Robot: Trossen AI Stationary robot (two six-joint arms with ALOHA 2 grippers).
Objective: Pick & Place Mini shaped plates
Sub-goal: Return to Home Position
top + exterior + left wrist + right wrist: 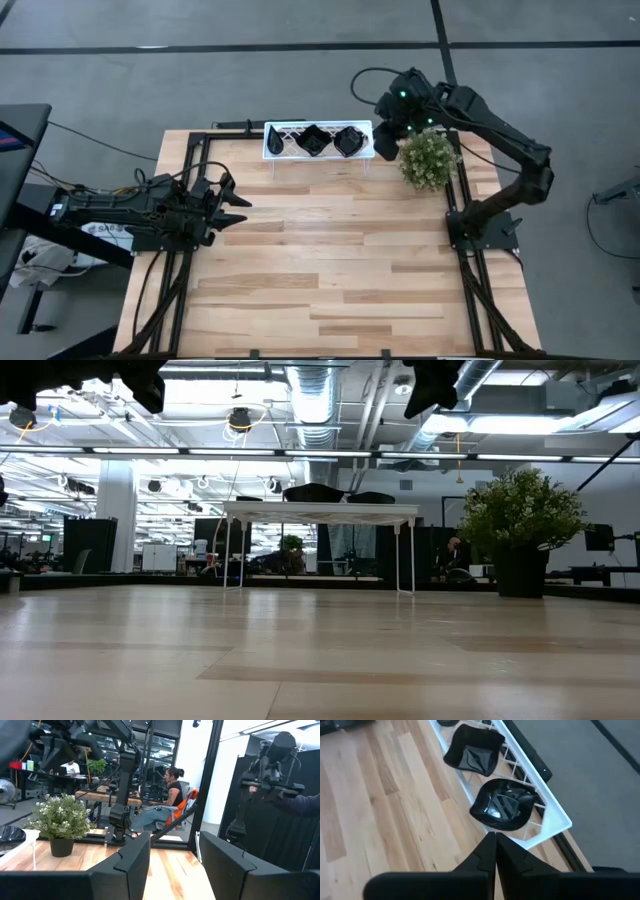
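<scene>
Three mini shaped plates, glossy black, lie in the white lattice tray (283, 141) at the table's far edge: a pointed one, a square-ish one (313, 140) (472, 752) and a rounder one (348, 141) (502, 805). My right gripper (388, 135) (495, 845) hovers above the tray's right end, just short of the rounder plate, with its fingers pressed together on nothing. In the low view the tray (320, 512) stands on thin legs with the plates (313, 492) on top. My left gripper (232, 200) (172, 862) waits open at the table's left side, holding nothing.
A green potted plant (428, 158) (520, 525) (60, 820) stands right of the tray, beside the right arm. A black frame rail runs along the table's edges. A seated person (170, 795) and someone's sleeve (305, 802) show in the room beyond.
</scene>
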